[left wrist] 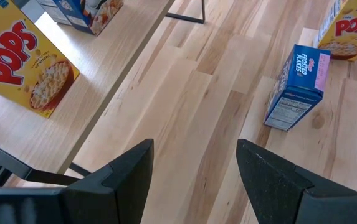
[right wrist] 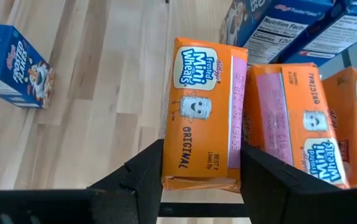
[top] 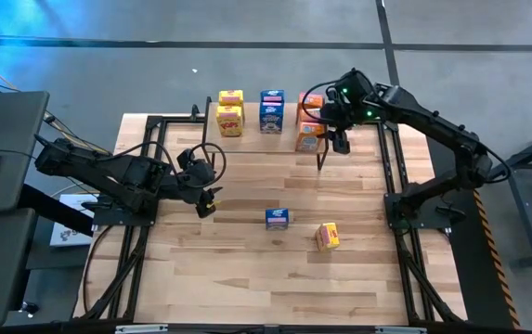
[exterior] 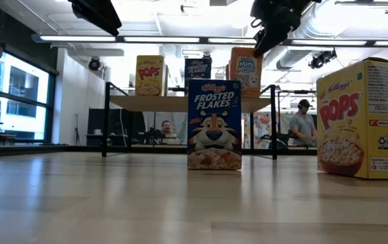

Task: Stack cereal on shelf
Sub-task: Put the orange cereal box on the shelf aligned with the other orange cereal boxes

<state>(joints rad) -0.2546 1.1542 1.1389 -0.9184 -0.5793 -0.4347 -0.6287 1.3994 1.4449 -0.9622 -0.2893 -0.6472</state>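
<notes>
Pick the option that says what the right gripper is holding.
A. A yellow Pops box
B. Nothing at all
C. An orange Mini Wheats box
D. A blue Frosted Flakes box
C: in the right wrist view the right gripper has its fingers closed on either side of an orange Mini Wheats box, held by the other orange boxes at the shelf.
</notes>
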